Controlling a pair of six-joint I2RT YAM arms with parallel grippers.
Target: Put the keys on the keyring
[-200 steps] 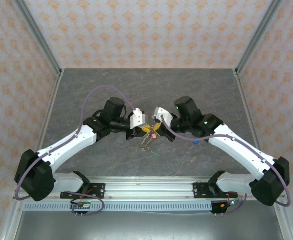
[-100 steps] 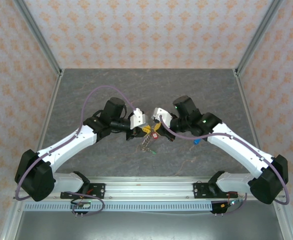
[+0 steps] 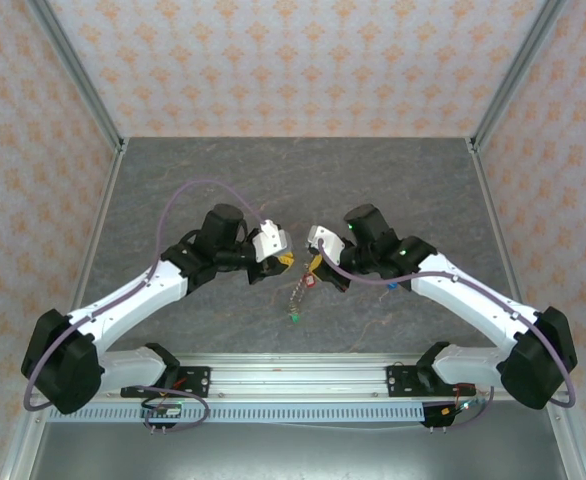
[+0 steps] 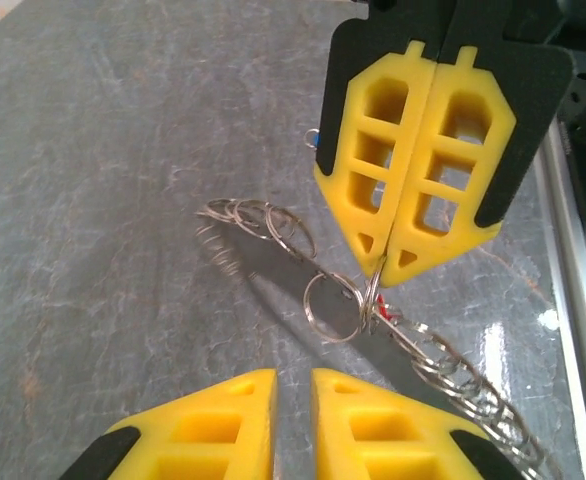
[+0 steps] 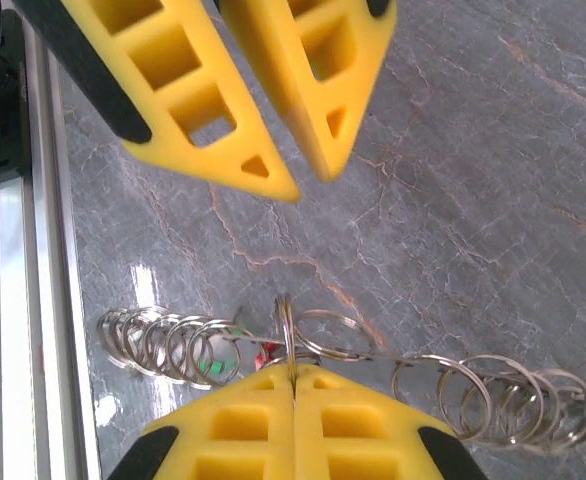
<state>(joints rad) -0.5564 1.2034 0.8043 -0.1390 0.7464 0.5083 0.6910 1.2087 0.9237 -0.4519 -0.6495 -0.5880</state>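
Note:
The keyring (image 3: 298,293) is a chain of silvery rings. It hangs from my right gripper (image 3: 313,266), which is shut on one ring (image 5: 287,335) at its fingertips. The chain's green tag (image 3: 295,316) dangles lowest, just above the table. A red-tagged key (image 3: 311,280) sits on the chain right under the right fingers, its red (image 5: 266,352) peeking out beside them. My left gripper (image 3: 281,260) faces the right one a short way off, narrowly open with nothing between its fingers (image 4: 223,420). A blue-tagged key (image 3: 391,284) lies on the table beside the right arm.
The grey marbled table (image 3: 193,190) stretches to the back and sides, fenced by patterned walls. A metal rail (image 3: 293,378) with the arm bases runs along the near edge. Ring strands (image 4: 263,218) stretch out on both sides of the gripped ring.
The left gripper has moved only slightly to the left. The chain now hangs lower from the right gripper, and the green tag has dropped toward the table.

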